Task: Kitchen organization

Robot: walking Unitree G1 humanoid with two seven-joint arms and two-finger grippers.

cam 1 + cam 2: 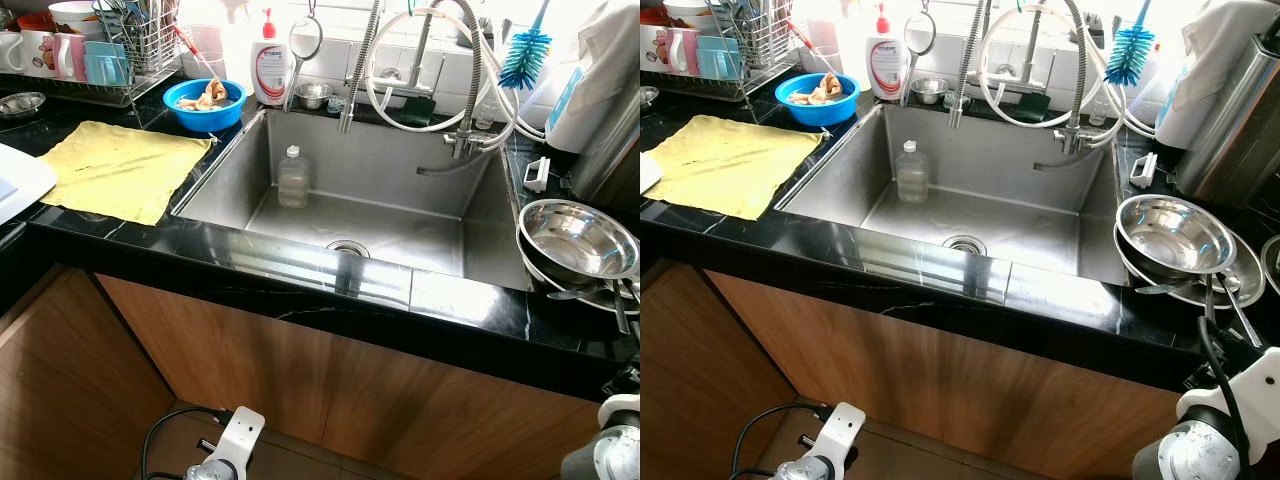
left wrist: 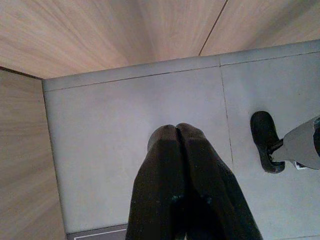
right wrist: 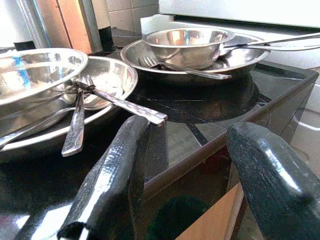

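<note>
While the right tool [image 3: 185, 165] hangs spread at the black counter [image 3: 200, 107] edge, stacked steel bowls [image 1: 1170, 238] sit just above; loose spoon handles [image 3: 122, 104] could snag; left tool [image 2: 176, 137] pressed together, low.

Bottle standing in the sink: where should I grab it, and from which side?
Grip the clear bottle around its body just below the cap, coming down from above and the front. It stands upright against the sink's back wall, so the front is open.
</note>
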